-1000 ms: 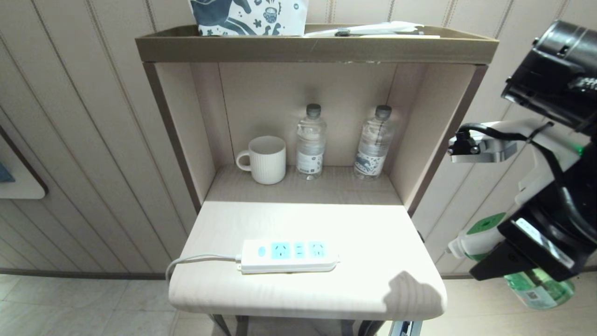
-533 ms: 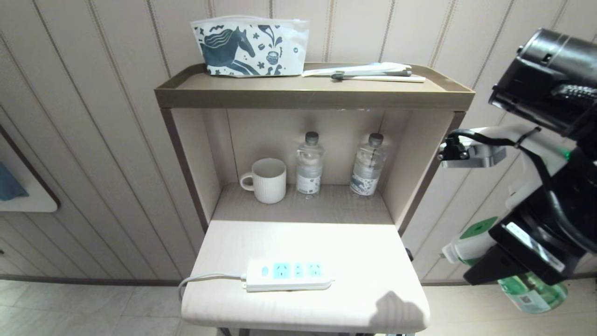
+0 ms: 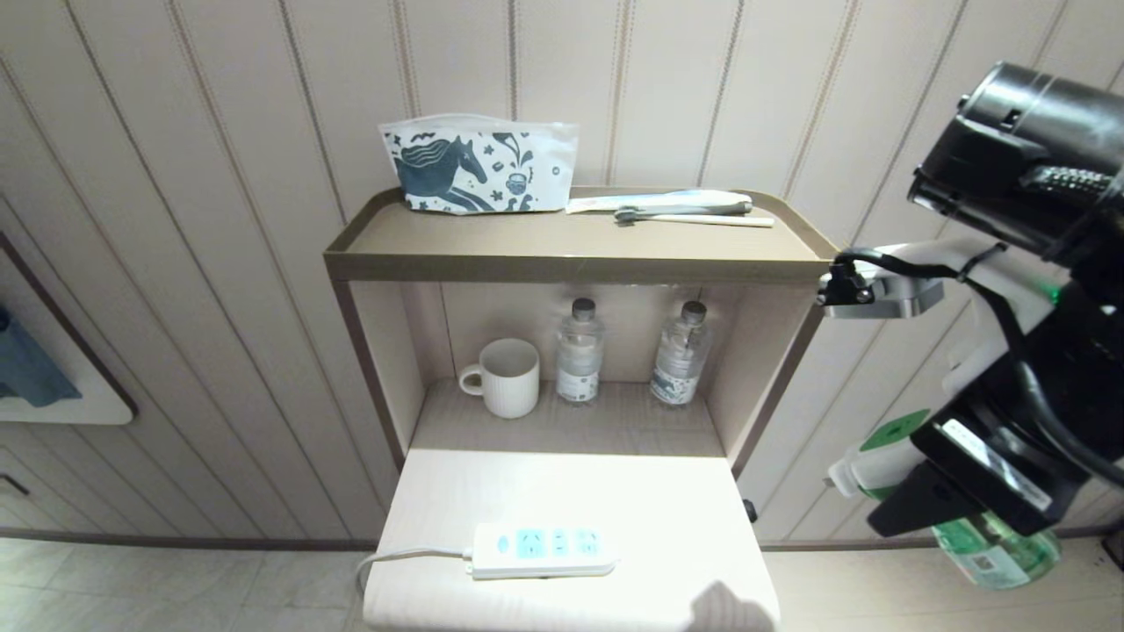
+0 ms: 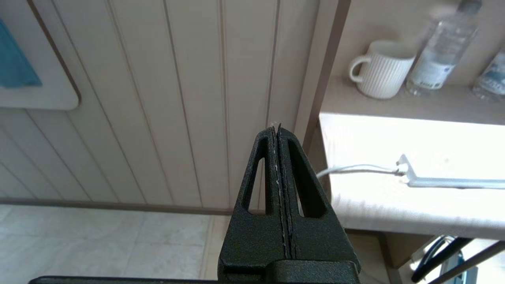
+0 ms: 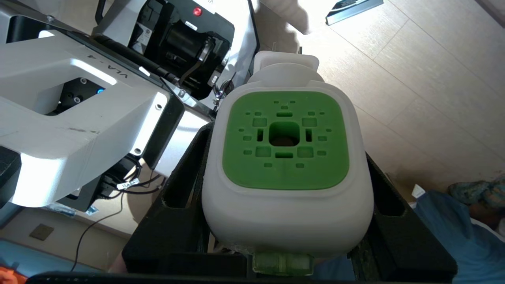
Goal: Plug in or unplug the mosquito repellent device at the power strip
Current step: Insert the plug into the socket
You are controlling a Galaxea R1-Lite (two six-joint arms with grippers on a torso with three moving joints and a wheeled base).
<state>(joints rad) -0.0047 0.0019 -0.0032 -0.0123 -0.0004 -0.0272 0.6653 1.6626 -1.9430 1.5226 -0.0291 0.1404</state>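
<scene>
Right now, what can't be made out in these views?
- Power strip: far end cut off by the left wrist view's edge.
- Water bottles: labels too small to read.
- Left gripper: outside the head view.

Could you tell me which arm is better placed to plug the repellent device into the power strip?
Right: its gripper already holds the device, off the strip's right. The left gripper is shut and empty.
</scene>
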